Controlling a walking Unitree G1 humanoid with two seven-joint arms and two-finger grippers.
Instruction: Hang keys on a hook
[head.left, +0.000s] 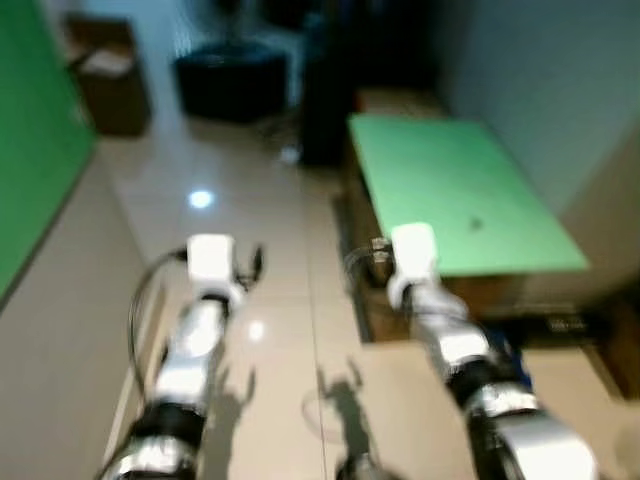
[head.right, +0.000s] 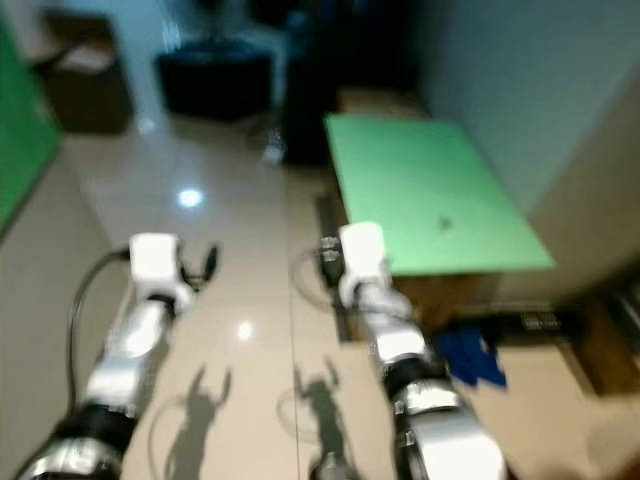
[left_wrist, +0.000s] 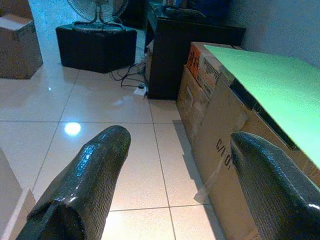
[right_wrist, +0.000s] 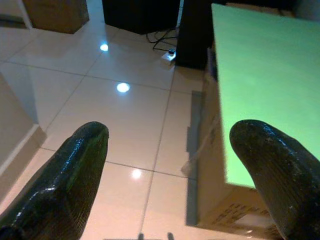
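Both my arms reach forward over a glossy tiled floor (head.left: 270, 240). My left gripper (left_wrist: 177, 145) is open, with nothing between its black fingers (left_wrist: 100, 170). My right gripper (right_wrist: 170, 132) is open too and holds nothing. A green tabletop (head.left: 455, 190) lies ahead on my right, resting on cardboard boxes (left_wrist: 220, 140). My right arm (head.left: 440, 320) is beside its near corner and my left arm (head.left: 195, 340) is over bare floor. A small dark speck (head.left: 475, 225) sits on the green top, too blurred to identify.
A black box with a fan on it (left_wrist: 95, 47) and a black cabinet (left_wrist: 185, 45) stand at the far end. Cables and a power strip (left_wrist: 140, 90) lie between them. A cardboard box (left_wrist: 17, 45) is far left, a green panel (head.left: 30, 150) lines the left side, and a blue object (head.right: 470, 355) lies by the boxes.
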